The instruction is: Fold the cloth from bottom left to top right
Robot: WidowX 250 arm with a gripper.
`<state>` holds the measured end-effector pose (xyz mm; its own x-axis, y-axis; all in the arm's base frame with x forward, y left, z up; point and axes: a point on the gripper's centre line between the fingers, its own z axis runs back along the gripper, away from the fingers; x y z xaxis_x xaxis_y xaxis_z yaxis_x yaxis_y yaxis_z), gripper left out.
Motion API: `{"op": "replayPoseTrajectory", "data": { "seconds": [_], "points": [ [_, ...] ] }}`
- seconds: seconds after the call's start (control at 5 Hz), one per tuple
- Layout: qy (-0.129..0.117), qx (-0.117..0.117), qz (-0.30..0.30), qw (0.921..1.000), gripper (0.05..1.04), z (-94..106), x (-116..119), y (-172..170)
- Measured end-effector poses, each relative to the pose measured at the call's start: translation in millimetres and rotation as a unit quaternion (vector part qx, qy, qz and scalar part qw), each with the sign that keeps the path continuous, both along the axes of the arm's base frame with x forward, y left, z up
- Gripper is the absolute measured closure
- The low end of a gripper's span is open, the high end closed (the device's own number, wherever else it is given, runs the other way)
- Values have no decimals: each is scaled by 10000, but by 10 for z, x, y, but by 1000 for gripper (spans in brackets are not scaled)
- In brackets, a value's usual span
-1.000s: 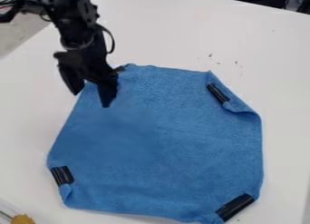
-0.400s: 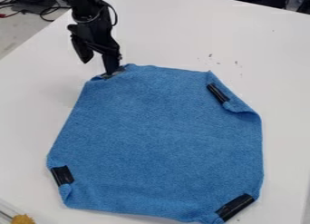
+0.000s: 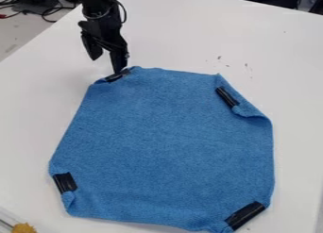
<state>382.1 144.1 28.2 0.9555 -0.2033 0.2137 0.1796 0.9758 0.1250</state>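
Note:
The black gripper [image 3: 106, 64] hangs at the upper left, over the cloth's top-left corner. Its two fingers are spread apart with nothing between them; the right one ends close to the black tape [image 3: 118, 76] on that corner, and I cannot tell if they touch. The blue cloth [image 3: 164, 142] lies spread flat, its corners turned in and bound with black tape. Bottom-left tape [image 3: 65, 182], bottom-right tape [image 3: 245, 215] and top-right tape [image 3: 227, 97] mark the other corners.
A white table [image 3: 183, 29] lies under the cloth. At the bottom-left edge, a yellow-brown object [image 3: 24, 228] sits by a clear container edge. Cables [image 3: 47, 11] and dark equipment are off the table at the upper left.
The gripper has moved up and back from over the cloth's upper-left part to its top-left corner, uncovering the tape there. The cloth has not visibly moved.

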Motion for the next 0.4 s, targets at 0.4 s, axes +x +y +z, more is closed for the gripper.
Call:
{"op": "replayPoseTrajectory", "data": {
  "seconds": [0.4],
  "points": [
    [129, -210, -29, 9997, 83, -173, -4, -47]
  ]
}}
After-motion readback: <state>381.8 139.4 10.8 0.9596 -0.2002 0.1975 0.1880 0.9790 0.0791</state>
